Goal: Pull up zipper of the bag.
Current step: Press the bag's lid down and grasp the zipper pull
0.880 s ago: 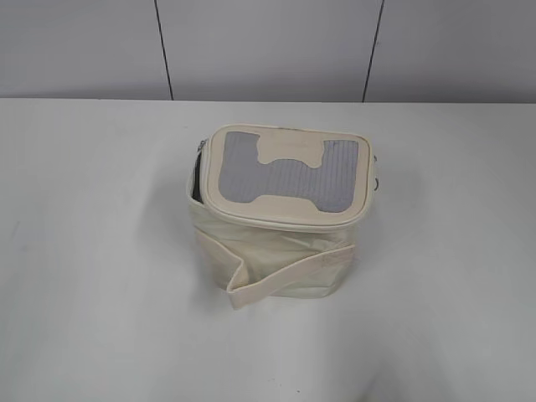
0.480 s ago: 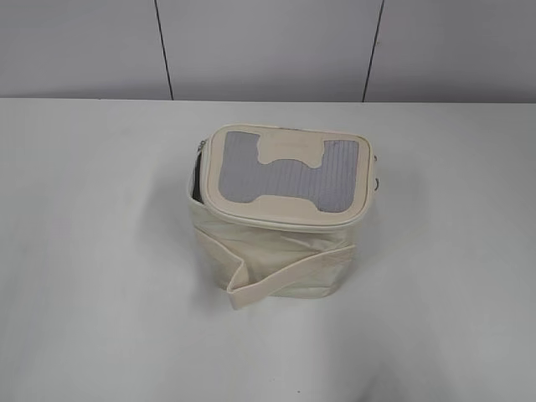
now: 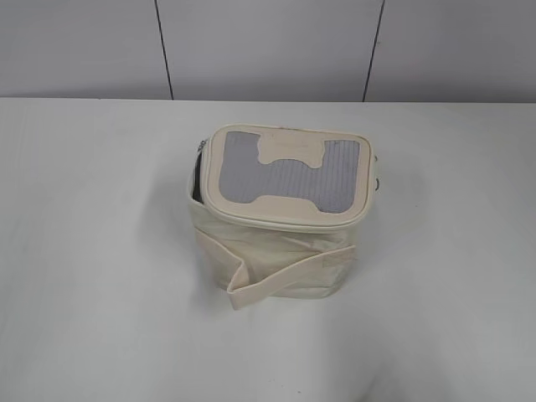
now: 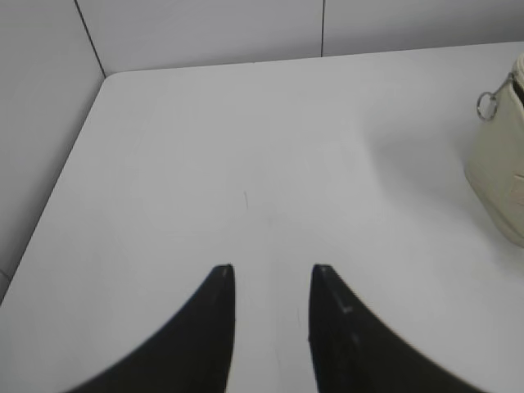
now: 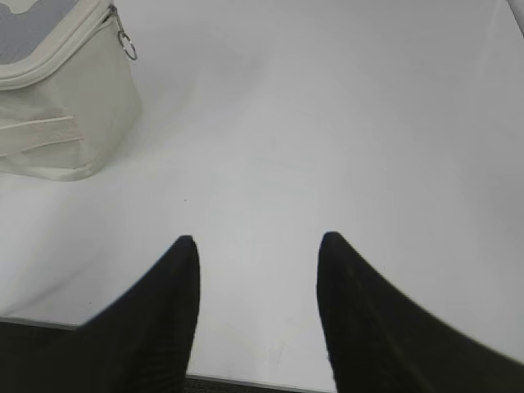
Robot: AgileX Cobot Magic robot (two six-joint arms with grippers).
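The cream bag (image 3: 272,251) stands upright in the middle of the white table, its lid (image 3: 289,176) with grey ribbed panels on top. A gap shows at the lid's left side. One silver zipper slider with a ring pull (image 3: 201,149) sits at the lid's back left; it also shows in the left wrist view (image 4: 487,105). The other slider (image 3: 379,180) hangs at the right side, seen in the right wrist view (image 5: 125,45). My left gripper (image 4: 272,270) is open over bare table, left of the bag (image 4: 499,172). My right gripper (image 5: 258,241) is open, right of the bag (image 5: 57,106). Neither arm shows in the exterior view.
The bag's cream strap (image 3: 268,280) hangs folded across its front. The white table (image 3: 92,251) ends at a grey panelled wall (image 3: 268,46) behind. The table's near edge (image 5: 246,383) shows under my right gripper, and its left edge (image 4: 49,213) in the left wrist view.
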